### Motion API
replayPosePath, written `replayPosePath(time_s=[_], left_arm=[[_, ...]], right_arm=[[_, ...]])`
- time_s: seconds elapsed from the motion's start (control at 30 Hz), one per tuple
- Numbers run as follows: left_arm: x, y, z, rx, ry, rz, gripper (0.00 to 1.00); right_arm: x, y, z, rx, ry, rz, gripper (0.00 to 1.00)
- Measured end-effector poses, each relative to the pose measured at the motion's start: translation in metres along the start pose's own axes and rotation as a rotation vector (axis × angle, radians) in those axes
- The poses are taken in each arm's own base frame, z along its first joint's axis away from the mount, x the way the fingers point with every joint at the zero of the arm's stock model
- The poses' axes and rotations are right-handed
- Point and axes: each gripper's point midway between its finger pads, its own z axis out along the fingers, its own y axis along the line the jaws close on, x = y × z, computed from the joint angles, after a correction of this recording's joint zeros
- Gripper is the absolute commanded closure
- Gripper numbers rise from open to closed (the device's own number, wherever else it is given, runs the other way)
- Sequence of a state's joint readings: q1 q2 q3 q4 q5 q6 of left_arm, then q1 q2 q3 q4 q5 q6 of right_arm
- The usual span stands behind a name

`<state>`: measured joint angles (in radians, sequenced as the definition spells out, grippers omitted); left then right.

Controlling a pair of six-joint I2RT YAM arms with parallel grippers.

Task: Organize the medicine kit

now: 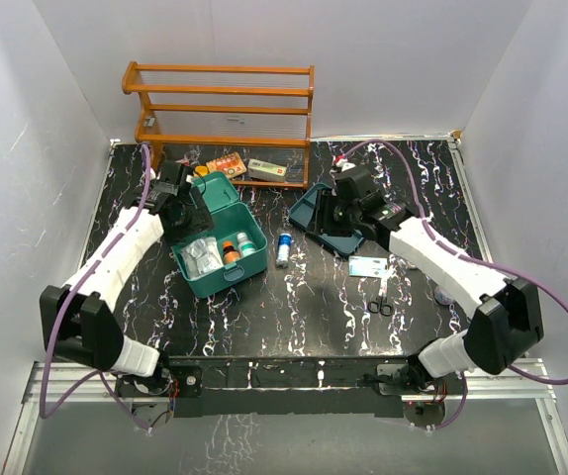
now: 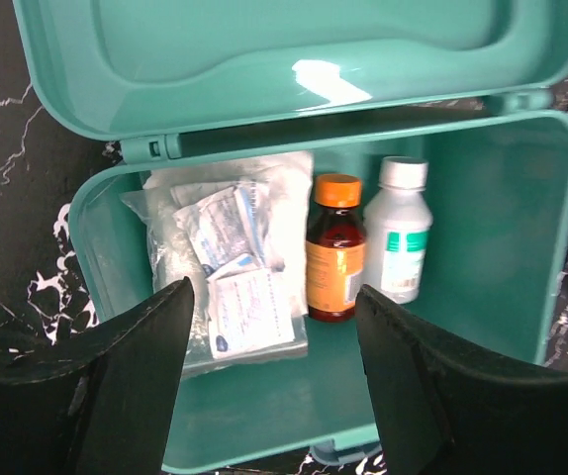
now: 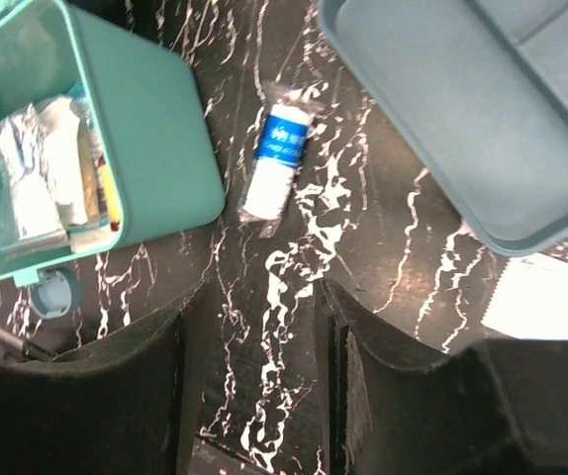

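The medicine kit (image 1: 227, 259) is a teal box on the black marbled table with its lid (image 1: 216, 192) standing open. Inside lie clear gauze packets (image 2: 230, 267), an amber bottle with an orange cap (image 2: 335, 247) and a white bottle (image 2: 399, 233). My left gripper (image 1: 191, 211) hovers over the kit's back left; in the left wrist view the gripper (image 2: 272, 292) is open, with the gauze packets and the amber bottle showing between the fingers. My right gripper (image 3: 254, 297) is open and holds nothing above bare table. A blue-and-white packet (image 3: 276, 163) lies just ahead of it, beside the kit (image 3: 136, 139).
A flat dark teal tray (image 1: 316, 220) lies under the right arm's head. A white card (image 1: 368, 265) and small scissors (image 1: 381, 303) sit to its front right. An orange wooden rack (image 1: 220, 109) stands at the back with two small boxes (image 1: 227, 163) on its lowest shelf.
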<state>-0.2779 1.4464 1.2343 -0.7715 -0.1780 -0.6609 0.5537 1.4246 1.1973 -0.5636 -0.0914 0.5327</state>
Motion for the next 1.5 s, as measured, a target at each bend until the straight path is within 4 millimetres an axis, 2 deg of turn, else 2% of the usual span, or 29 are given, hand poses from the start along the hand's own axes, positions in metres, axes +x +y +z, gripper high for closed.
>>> replayPosePath(time_s=[0.27,0.4,0.5,0.6,0.73,0.83,0.93,1.03,1.3,1.5], left_arm=[[-0.023,-0.021,-0.042,0.186,-0.133,0.079,0.34],[-0.026,-0.027,-0.059,0.274,-0.201,0.139,0.31],[-0.025,-0.025,-0.067,0.304,-0.243,0.172,0.30],[-0.025,-0.017,-0.068,0.281,-0.262,0.181,0.29],[-0.021,-0.004,-0.061,0.220,-0.262,0.176,0.27],[-0.011,0.007,-0.051,0.174,-0.232,0.176,0.26],[-0.004,0.017,-0.045,0.131,-0.206,0.171,0.24],[-0.004,0.028,-0.039,0.088,-0.184,0.148,0.24],[-0.002,0.052,-0.031,0.009,-0.139,0.091,0.24],[-0.010,0.067,-0.018,-0.021,-0.109,0.064,0.26]], right_arm=[[-0.019,-0.037,-0.027,0.177,-0.152,0.047,0.54],[-0.010,-0.054,-0.033,0.242,-0.155,0.067,0.54],[0.008,-0.067,-0.030,0.281,-0.114,0.084,0.54],[0.030,-0.078,-0.026,0.315,-0.055,0.104,0.54],[0.061,-0.090,-0.023,0.343,0.018,0.146,0.53],[0.083,-0.095,-0.021,0.343,0.069,0.171,0.53],[0.090,-0.093,-0.018,0.320,0.095,0.185,0.51],[0.088,-0.085,-0.008,0.279,0.096,0.191,0.50],[0.097,-0.068,0.039,0.225,0.177,0.178,0.49],[0.080,-0.036,0.076,0.175,0.180,0.144,0.50]])
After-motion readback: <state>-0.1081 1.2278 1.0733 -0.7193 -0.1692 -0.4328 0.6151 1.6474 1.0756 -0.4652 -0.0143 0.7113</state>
